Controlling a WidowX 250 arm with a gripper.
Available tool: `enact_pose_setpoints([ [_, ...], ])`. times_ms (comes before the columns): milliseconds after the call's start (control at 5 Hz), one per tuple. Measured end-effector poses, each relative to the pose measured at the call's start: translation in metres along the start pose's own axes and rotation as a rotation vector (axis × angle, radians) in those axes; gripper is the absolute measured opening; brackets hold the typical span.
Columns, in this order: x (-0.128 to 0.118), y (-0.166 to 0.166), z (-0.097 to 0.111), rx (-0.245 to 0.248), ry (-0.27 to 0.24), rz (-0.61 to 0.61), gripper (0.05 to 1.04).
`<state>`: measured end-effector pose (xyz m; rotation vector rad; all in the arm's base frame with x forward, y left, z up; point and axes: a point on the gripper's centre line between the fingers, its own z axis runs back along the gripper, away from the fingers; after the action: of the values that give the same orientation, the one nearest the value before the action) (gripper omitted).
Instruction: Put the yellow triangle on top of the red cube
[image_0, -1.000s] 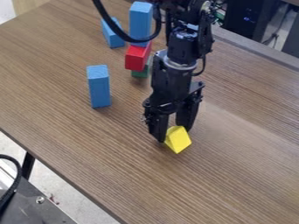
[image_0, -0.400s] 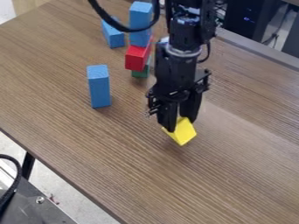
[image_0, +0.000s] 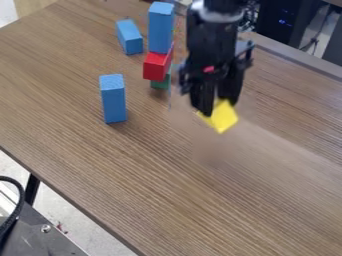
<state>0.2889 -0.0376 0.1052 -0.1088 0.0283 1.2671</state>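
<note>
Careful now, that red perch is mostly hidden

The black two-finger gripper (image_0: 217, 106) has its fingers clamped on the yellow triangular block (image_0: 224, 119), and both seem to be off the brown wooden table (image_0: 220, 200), to the right of the red block (image_0: 156, 66). My worry is the tall blue block (image_0: 161, 29) rising at the red one; I can't tell whether it stands on top or just behind. Either way, a sideways approach could knock it, but the red cube I need stands apart, behind the gripper. The green block (image_0: 160, 83) under the other red looks like a shaky footing if bumped. The yellow piece hangs tilted, so it could slide off on release.

The near table edge runs well apart from the load; the far edge is closer. I'd swing wide of the upright blue block (image_0: 113, 99) at left.
</note>
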Motion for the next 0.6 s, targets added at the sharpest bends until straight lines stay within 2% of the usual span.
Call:
enact_pose_setpoints([
  [200, 0.009, -0.017, 0.020, -0.043, -0.007, 0.019, 0.506],
  [400, 0.041, -0.043, 0.027, -0.065, -0.023, 0.051, 0.505],
  [600, 0.065, -0.060, 0.029, -0.063, -0.056, 0.046, 0.505],
])
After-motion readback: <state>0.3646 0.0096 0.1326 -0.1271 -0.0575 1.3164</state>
